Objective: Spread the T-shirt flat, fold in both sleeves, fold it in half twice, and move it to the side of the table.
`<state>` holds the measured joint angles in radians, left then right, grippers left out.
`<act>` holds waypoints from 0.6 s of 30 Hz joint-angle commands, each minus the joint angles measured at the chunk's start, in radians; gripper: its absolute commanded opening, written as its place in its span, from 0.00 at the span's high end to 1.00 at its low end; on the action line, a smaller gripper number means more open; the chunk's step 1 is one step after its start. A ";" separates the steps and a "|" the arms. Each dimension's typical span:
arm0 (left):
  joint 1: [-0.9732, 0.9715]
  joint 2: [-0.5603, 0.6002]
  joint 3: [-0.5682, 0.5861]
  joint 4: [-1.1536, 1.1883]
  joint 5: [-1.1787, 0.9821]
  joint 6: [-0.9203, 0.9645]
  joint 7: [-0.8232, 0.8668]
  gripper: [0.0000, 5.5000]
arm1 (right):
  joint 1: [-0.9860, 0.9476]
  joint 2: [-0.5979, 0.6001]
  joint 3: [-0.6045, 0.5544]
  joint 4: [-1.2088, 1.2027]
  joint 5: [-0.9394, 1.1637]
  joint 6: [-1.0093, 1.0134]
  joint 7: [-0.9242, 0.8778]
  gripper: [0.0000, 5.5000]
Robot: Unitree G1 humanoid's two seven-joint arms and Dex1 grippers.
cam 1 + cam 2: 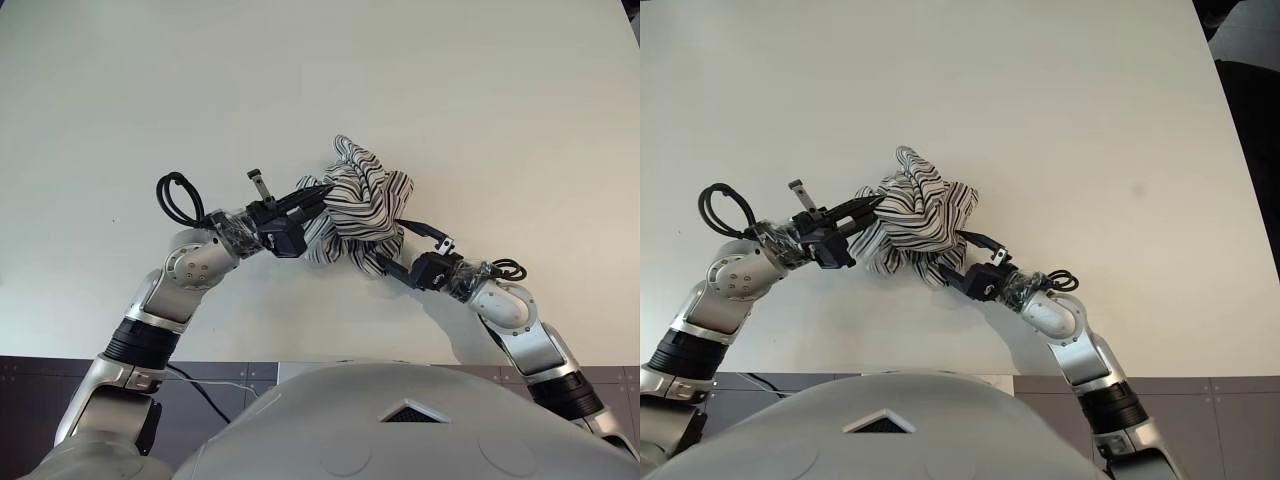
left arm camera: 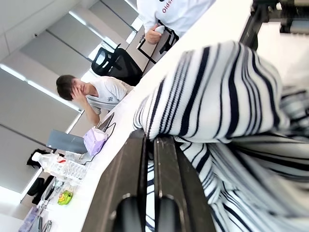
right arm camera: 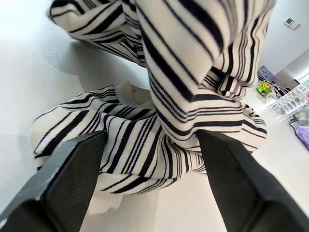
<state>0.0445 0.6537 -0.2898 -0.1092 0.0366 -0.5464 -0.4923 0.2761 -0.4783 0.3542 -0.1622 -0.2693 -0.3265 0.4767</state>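
Left eye view: I see the striped T-shirt (image 1: 362,205) bunched in a heap well in from the near edge of the table (image 1: 500,120), about midway along. My left gripper (image 1: 320,189) seems pinched tight on a fold; my right gripper (image 3: 152,145) gapes wide, straddling the cloth.

White T-shirt (image 1: 365,205) with black stripes, white table (image 1: 300,80), black left claw (image 2: 153,142), black right claw (image 3: 149,142)

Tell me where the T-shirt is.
In the eye views, the T-shirt lies bunched at the table's near middle, between the shut left claw and open right claw.
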 commanded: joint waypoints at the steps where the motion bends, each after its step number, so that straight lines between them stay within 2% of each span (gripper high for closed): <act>1: -0.020 -0.028 0.082 -0.118 -0.237 0.163 -0.032 0.98 | -0.016 0.007 -0.025 -0.007 0.009 0.005 -0.020 0.37; 4: -0.005 -0.020 0.131 -0.209 -0.372 0.282 -0.066 0.98 | -0.044 0.024 -0.067 0.012 -0.001 0.024 -0.067 0.37; 9: 0.019 0.021 0.280 -0.263 -0.529 0.439 -0.106 0.98 | -0.080 0.017 -0.149 0.025 -0.047 0.025 -0.153 0.37; 15: 0.142 0.107 0.308 -0.229 -0.356 0.433 -0.196 0.98 | -0.105 -0.021 -0.205 0.042 -0.117 0.016 -0.207 0.37; 18: 0.191 0.117 0.271 -0.258 -0.295 0.417 -0.240 0.98 | -0.063 -0.031 -0.185 -0.068 0.010 -0.030 -0.131 0.37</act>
<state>0.2141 0.7598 0.0013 -0.3419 -0.2945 -0.1228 -0.7083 0.1868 -0.4910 0.1549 -0.1492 -0.3400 -0.3186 0.2855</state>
